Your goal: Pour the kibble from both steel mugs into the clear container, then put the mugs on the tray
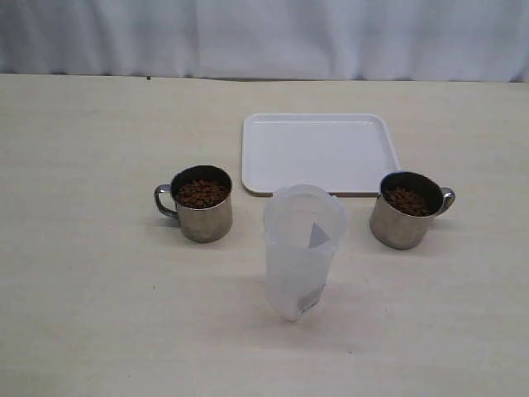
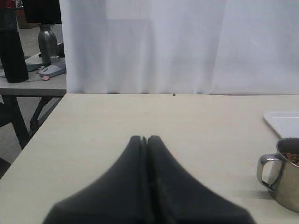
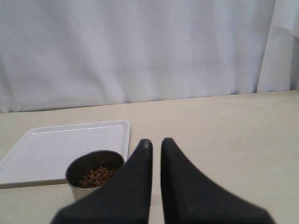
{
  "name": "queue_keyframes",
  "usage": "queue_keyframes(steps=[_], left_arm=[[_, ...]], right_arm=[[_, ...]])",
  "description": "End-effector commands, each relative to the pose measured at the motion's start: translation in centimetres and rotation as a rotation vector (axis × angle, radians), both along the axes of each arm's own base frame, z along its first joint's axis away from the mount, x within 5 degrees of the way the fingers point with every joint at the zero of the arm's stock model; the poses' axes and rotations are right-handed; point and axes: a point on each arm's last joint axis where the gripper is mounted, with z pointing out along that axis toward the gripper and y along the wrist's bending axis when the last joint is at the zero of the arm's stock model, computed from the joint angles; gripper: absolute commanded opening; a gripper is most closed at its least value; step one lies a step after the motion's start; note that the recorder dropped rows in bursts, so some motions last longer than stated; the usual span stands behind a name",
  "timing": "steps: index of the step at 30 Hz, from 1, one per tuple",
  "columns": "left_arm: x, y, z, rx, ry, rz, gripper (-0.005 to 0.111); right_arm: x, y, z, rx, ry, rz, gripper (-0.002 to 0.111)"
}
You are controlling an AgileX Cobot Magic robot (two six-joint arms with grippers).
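Beige table (image 1: 83, 289), left mug (image 1: 201, 207) seemingly full

The exterior camera sits high over the near side of the counter (image 1: 83, 314). It tilts down toward the white curtain (image 1: 264, 37) at the back and takes in the whole layout. Each wrist camera rides low, close behind the left hand (image 2: 144, 139) or the right hand (image 3: 156, 142), looking almost level at that curtain. All three see the tray (image 1: 318, 153). The left wrist view also shows part of the left steel mug (image 2: 287, 179), and the right wrist view shows the right steel mug (image 3: 93, 170) close up.
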Motion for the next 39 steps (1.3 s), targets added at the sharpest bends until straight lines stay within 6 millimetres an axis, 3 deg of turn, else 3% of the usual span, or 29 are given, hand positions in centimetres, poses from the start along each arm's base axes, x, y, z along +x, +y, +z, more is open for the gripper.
queue_keyframes(steps=[1, 12, 22, 33, 36, 39], left_arm=[[0.0, 0.0, 0.0, -0.002, -0.011, 0.001, 0.0], [0.0, 0.0, 0.0, -0.002, -0.011, 0.001, 0.0], [0.0, 0.0, 0.0, -0.002, -0.011, 0.001, 0.0], [0.0, 0.0, 0.0, -0.002, -0.011, 0.001, 0.0], [0.0, 0.0, 0.0, -0.002, -0.011, 0.001, 0.0], [0.0, 0.0, 0.0, -0.002, -0.011, 0.001, 0.0]], right_arm=[[0.0, 0.0, -0.1, 0.004, -0.001, -0.005, 0.005], [0.0, 0.0, 0.1, 0.005, -0.019, -0.003, 0.005], [-0.2, 0.3, 2.7, 0.034, -0.312, 0.031, 0.005], [-0.7, 0.4, 4.2, 0.051, -0.478, 0.05, 0.005], [-0.9, 0.4, 4.7, 0.186, -0.527, 0.072, 0.005], [-0.5, 0.3, 3.9, 0.265, -0.414, 0.067, 0.005]])
